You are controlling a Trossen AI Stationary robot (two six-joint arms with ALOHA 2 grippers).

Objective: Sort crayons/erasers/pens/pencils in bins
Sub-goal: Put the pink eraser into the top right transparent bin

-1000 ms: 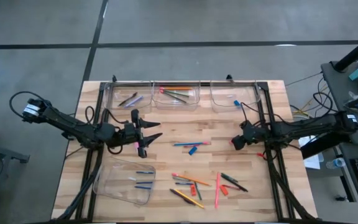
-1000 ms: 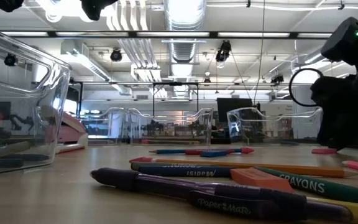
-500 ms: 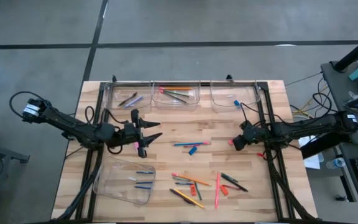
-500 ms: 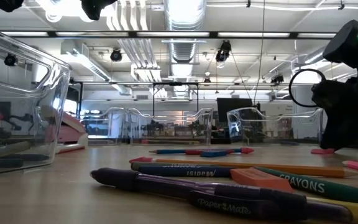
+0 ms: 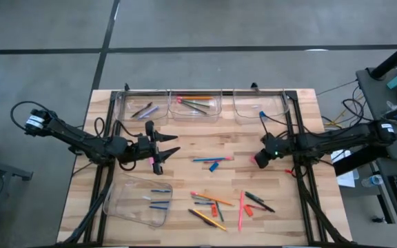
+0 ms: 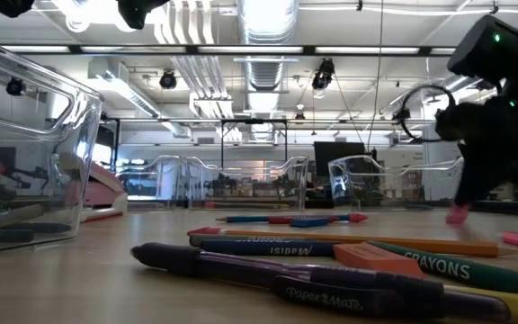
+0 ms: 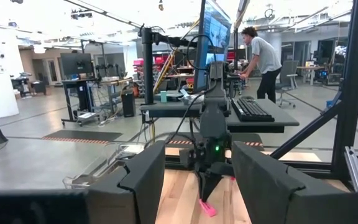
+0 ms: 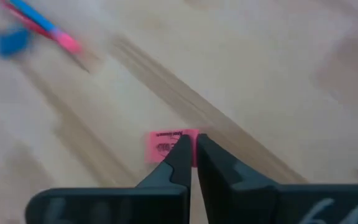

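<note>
High view first: the right claw [image 5: 258,160] has shifted a little toward the bench's [image 5: 302,207] middle since a second ago, and its fingers, then spread, are now pinched shut on a pink eraser [image 5: 256,162]. In the low view the eraser [image 6: 458,214] hangs tilted from the claw [image 6: 464,205], its lower corner at or just above the wood, where earlier it lay flat. The right wrist view shows the two dark fingers [image 8: 178,163] almost touching over the eraser's [image 8: 164,145] edge. The left claw [image 5: 165,147] has not moved; it hovers with fingers apart and nothing between them, high over the left side of the bench. A loose blue eraser [image 5: 214,166] lies mid-bench beside a blue-and-pink stick, while pencils [image 5: 240,209], pens [image 5: 259,201] and crayons [image 5: 202,202] stay scattered along the near edge. Three bins [image 5: 247,109] line the far edge.
</note>
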